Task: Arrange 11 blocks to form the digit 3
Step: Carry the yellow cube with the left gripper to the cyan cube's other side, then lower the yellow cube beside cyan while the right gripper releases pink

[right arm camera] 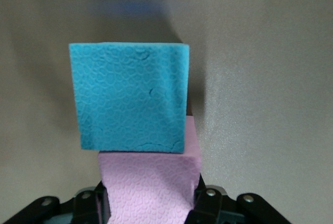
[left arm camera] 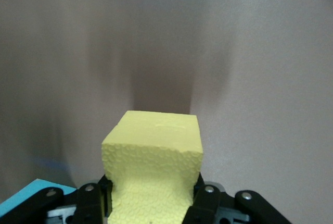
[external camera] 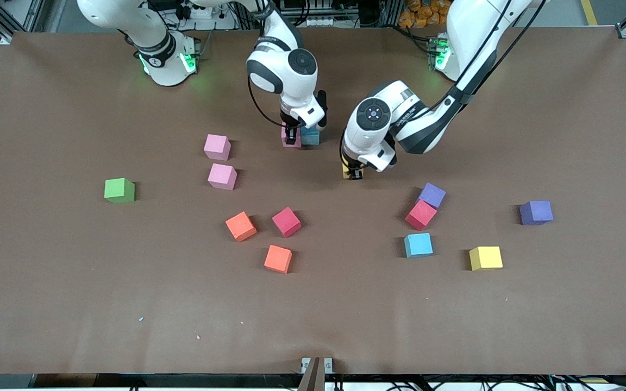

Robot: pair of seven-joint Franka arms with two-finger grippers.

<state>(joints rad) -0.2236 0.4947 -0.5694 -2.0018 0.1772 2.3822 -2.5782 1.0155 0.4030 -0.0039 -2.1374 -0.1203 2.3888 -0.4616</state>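
Over brown table, left hand (external camera: 353, 174) clamps yellow block (left arm camera: 153, 161); right hand (external camera: 291, 139) clamps pink block (right arm camera: 151, 182).

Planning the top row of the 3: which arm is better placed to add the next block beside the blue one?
Probably left: its hand already grips a yellow block near the blue block. The right hand is occupied, shut on a pink block touching it.
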